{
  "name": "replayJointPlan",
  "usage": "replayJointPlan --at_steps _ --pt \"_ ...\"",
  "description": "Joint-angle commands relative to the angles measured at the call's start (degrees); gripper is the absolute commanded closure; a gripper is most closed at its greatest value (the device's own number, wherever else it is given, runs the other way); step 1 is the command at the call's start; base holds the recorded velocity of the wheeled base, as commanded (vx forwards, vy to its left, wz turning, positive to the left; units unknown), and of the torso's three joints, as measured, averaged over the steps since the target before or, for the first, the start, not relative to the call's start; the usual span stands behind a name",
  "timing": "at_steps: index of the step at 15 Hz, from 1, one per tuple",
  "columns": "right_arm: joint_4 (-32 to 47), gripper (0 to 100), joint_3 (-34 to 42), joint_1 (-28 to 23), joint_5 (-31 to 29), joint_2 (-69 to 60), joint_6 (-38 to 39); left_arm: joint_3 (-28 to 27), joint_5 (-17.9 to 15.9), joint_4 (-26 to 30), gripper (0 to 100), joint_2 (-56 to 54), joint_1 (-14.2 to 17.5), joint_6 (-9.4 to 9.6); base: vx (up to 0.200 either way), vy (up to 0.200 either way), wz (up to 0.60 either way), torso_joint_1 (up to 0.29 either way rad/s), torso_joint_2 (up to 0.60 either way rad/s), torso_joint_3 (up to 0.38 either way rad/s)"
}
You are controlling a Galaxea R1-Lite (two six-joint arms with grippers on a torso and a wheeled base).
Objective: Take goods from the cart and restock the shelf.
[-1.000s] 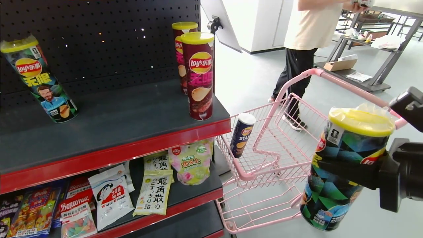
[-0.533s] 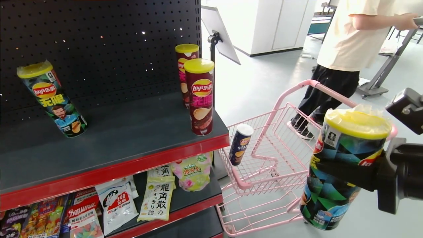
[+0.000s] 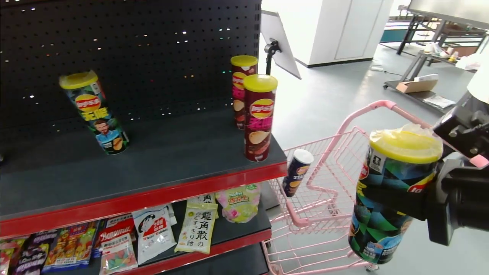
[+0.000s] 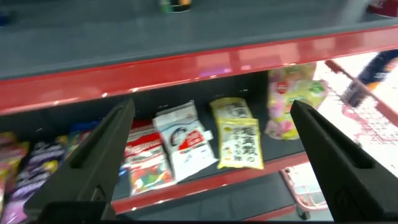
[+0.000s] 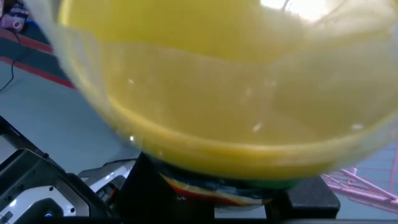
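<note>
— Where is the can that the robot is restocking?

— The green-and-blue chip can (image 3: 384,233) is upright in the right gripper (image 3: 397,196). The gripper's black fingers clamp it around the middle. It hangs over the near right side of the pink cart (image 3: 328,179), well apart from the shelf (image 3: 153,198). Its yellow lid (image 3: 405,147) sits under loose clear wrap, and the right wrist view looks at it from very close.

— And the other claw?

— The left gripper (image 4: 211,112) is spread wide, its two fingers well apart. It faces the lower shelf board (image 4: 211,184), where a white snack bag (image 4: 183,140) and a yellow snack bag (image 4: 239,140) lie side by side.

— What stands on the top board?

— A matching green chip can (image 3: 95,112) stands toward the left, near the black pegboard (image 3: 133,49). At the right end stands a maroon chip can (image 3: 259,118), close to the red front edge. A second maroon can (image 3: 240,89) is just behind it.

— What is in the cart?

— A dark blue can (image 3: 297,172) with a white lid leans in the basket, at the corner nearest the shelf.
</note>
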Motion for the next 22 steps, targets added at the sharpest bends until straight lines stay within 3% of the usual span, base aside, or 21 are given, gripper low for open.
replayJointPlan --at_steps 1,4,9,13,17,22 --pt "-0.13 100 0.12 0.02 0.08 0.13 0.05 0.0 0.04 0.0 0 0.02 0.04 -0.01 0.0 0.0 0.6 0.012 0.0 -0.007" --pt "-0.31 100 0.91 -0.5 -0.1 -0.4 0.05 0.0 0.04 0.0 0 0.02 0.04 -0.01 0.0 0.0 0.6 0.007 0.0 0.001" --pt "-8.13 100 7.94 -1.91 -0.54 -3.47 0.05 0.0 0.04 0.0 0 0.02 0.04 -0.01 0.0 0.0 0.0 0.0 0.0 0.0" --pt "-8.4 100 9.35 -1.82 -0.54 -5.14 -0.04 0.0 -0.05 0.0 0 0.02 0.04 0.08 -0.15 0.0 0.0 0.003 0.0 0.001" --pt "-8.48 100 9.09 -1.73 -0.01 -5.58 0.05 0.0 -0.05 0.0 0 0.02 0.13 0.08 0.0 0.0 0.0 0.0 0.0 0.0" --pt "-8.57 100 7.59 -1.47 6.23 -4.26 0.4 0.0 -0.05 0.0 0 0.02 0.04 0.08 0.0 0.2 0.0 0.005 0.01 -0.002"
